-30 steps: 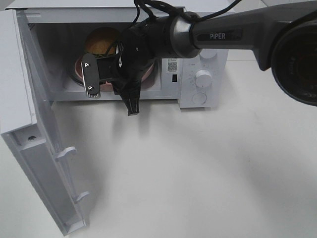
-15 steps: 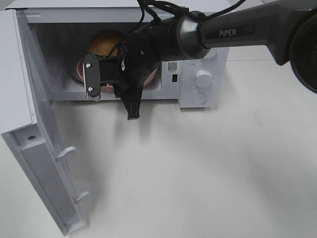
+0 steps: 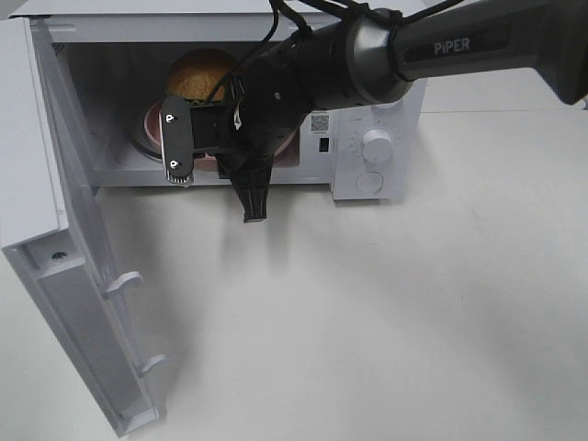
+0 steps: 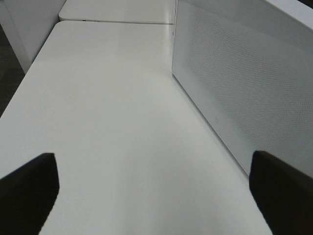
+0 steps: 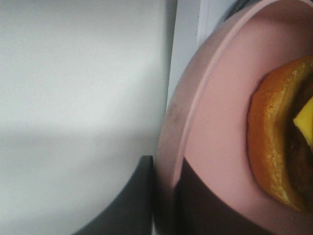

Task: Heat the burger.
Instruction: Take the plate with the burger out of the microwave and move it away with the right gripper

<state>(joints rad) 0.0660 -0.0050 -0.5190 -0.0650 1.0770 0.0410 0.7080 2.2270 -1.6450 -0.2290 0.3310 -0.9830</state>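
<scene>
The round golden-bun burger [image 3: 200, 75] sits on a round pink plate [image 3: 152, 124] inside the open white microwave [image 3: 377, 138]. The right gripper [image 5: 164, 205] is clamped on the plate's rim and, apparently, has shifted slightly rightward since a second ago. The left gripper [image 4: 154, 188] hangs wide apart over the white table [image 4: 107, 112], holding nothing.

A white microwave [image 3: 367, 119], door [image 3: 64, 276] swung open, holds a pink plate [image 5: 215, 147].
</scene>
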